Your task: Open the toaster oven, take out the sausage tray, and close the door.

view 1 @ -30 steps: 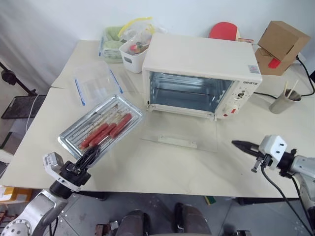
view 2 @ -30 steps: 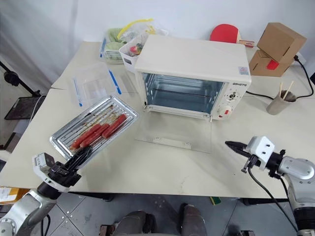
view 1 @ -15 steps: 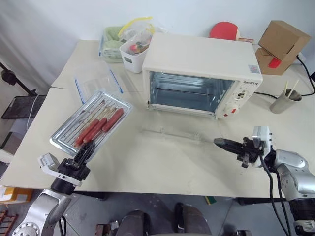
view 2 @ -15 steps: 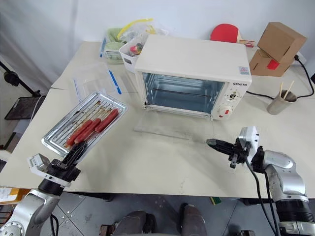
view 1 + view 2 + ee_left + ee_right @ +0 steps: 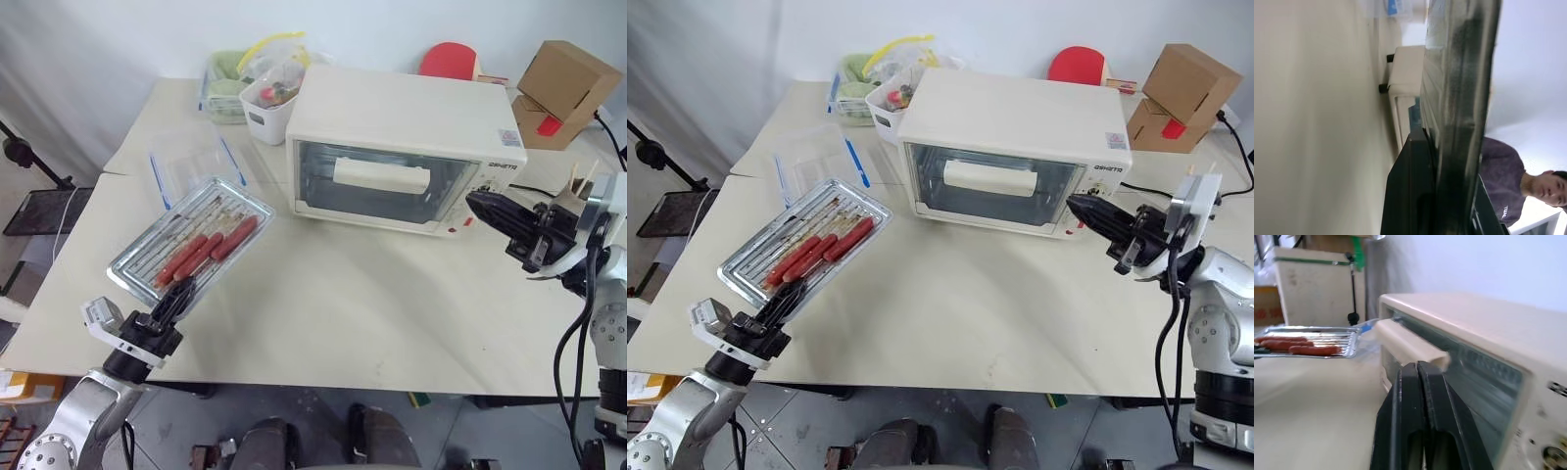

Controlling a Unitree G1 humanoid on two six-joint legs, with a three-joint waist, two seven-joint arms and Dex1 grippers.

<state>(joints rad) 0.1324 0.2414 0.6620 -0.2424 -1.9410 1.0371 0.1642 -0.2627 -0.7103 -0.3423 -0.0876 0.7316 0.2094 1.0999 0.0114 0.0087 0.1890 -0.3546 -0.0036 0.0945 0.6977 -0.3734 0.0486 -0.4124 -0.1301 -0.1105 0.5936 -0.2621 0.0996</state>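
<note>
Glass door now stands shut on the toaster oven at upper centre. Sausage tray, mid-left, is pinched by the closed left gripper. Right gripper fingertips meet; withdraw straight, avoiding the handle.

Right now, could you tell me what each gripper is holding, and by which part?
The left gripper holds the sausage tray by its near edge. The right gripper, beside the toaster oven, holds nothing.
</note>
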